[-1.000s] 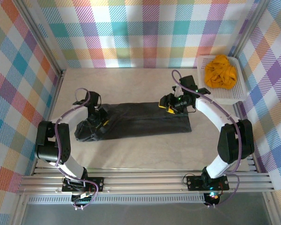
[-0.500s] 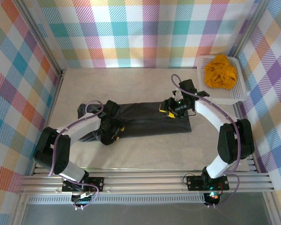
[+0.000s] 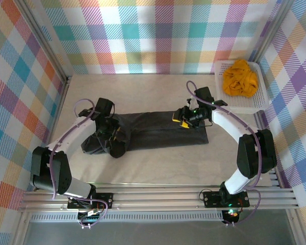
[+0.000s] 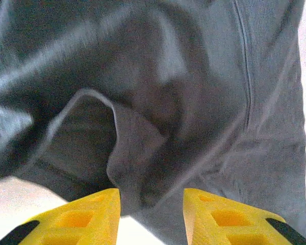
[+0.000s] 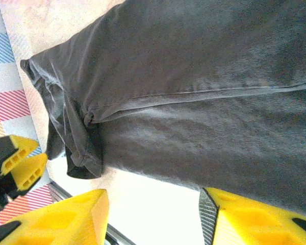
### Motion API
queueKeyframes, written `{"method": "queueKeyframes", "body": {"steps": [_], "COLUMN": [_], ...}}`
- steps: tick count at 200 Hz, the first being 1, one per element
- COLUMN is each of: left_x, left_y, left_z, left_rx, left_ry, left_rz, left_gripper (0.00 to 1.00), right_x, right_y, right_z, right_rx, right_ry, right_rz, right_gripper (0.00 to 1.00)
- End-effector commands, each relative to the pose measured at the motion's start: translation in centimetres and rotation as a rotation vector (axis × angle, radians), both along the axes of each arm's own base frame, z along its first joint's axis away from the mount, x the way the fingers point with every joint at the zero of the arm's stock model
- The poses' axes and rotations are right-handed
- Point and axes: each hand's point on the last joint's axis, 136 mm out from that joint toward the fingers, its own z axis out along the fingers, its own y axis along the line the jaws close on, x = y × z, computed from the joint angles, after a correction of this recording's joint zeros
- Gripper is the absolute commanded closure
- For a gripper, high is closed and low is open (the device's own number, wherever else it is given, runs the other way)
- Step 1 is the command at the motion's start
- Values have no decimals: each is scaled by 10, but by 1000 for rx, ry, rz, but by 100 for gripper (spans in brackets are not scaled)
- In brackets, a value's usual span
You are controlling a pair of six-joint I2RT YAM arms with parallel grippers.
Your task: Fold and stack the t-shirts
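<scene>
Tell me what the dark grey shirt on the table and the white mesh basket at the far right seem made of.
Charcoal-grey t-shirt: soft matte knit fabric, probably cotton; it creases and shows stitched seams. White mesh basket: likely rigid moulded plastic, judging by its even grid walls; gloss unclear.

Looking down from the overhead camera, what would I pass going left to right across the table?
Left hand, right hand (both over the charcoal-grey t-shirt), mustard-orange t-shirt in the white basket.
</scene>
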Motion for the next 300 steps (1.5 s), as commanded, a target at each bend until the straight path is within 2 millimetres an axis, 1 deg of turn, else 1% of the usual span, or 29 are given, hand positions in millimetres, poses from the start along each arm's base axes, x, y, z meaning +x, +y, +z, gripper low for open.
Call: {"method": "queueKeyframes", "body": {"steps": [1, 12, 28, 38, 44, 60, 66, 80, 92, 102, 126, 133, 146, 173, 182, 191, 204, 219, 228, 239, 251, 258, 268, 274, 289, 300], "left_x": [-3, -7, -15, -19, -22, -29, -30, -34, -39, -42, -44, -44, -48, -61, -64, -65, -59, -53, -53, -56, -66, -70, -73, -74, -71, -63], "left_y": [-6, -13, -24, -28, -30, -39, -44, -57, -64, -69, -79, -82, -86, -91, -93, -94, -85, -65, -51, -31, -3, 11, 26, 32, 36, 37], "left_z": [-19, -25, -31, -35, -39, -52, -56, -59, -62, -64, -68, -68, -68, -73, -71, -61, -34, 2, 15, 23, 20, 15, 8, 2, -11, -16], "left_rx": [5, -16, -24, -24, -29, -66, -81, -93, -83, -81, -95, -95, -91, -121, -144, -155, -106, 1, 46, 76, 103, 91, 48, 16, -55, -68], "left_ry": [46, 72, 89, 93, 99, 131, 135, 149, 170, 176, 172, 173, 183, 237, 243, 229, 167, 90, 65, 48, 60, 65, 60, 55, 61, 55], "left_rz": [-95, -112, -134, -143, -143, -130, -131, -152, -168, -170, -152, -153, -157, -143, -140, -143, -179, -237, -249, -235, -177, -125, -42, 9, 92, 109], "left_gripper": [61, 56, 44, 42, 45, 68, 73, 79, 85, 86, 84, 81, 71, 69, 68, 67, 64, 60, 59, 55, 49, 48, 48, 48, 49, 50], "right_x": [-5, -5, -4, -4, -4, -4, -4, -4, -5, -4, -4, -4, -5, -8, -9, -9, -10, -11, -12, -12, -11, -9, -5, -2, 5, 12], "right_y": [20, 21, 21, 20, 20, 20, 20, 20, 19, 20, 20, 19, 19, 17, 16, 16, 16, 16, 17, 18, 19, 21, 23, 25, 29, 32], "right_z": [3, 3, 4, 4, 5, 6, 7, 7, 6, 6, 6, 6, 5, 3, 2, 3, 4, 3, 1, -2, -7, -9, -12, -13, -16, -17], "right_rx": [33, 34, 33, 30, 30, 26, 24, 25, 24, 26, 28, 27, 24, 21, 18, 18, 15, 17, 22, 27, 34, 39, 45, 49, 54, 55], "right_ry": [7, 8, 5, 2, -2, -6, -6, -8, -7, -7, -7, -9, -8, -3, -3, -5, -8, -9, -1, 9, 23, 27, 37, 39, 51, 50], "right_rz": [42, 38, 34, 37, 39, 43, 43, 42, 39, 36, 33, 33, 34, 31, 30, 29, 32, 34, 35, 35, 31, 29, 28, 28, 25, 25], "right_gripper": [50, 50, 49, 49, 49, 49, 49, 49, 49, 49, 49, 49, 49, 49, 49, 49, 49, 50, 50, 50, 50, 50, 50, 50, 51, 52]}}
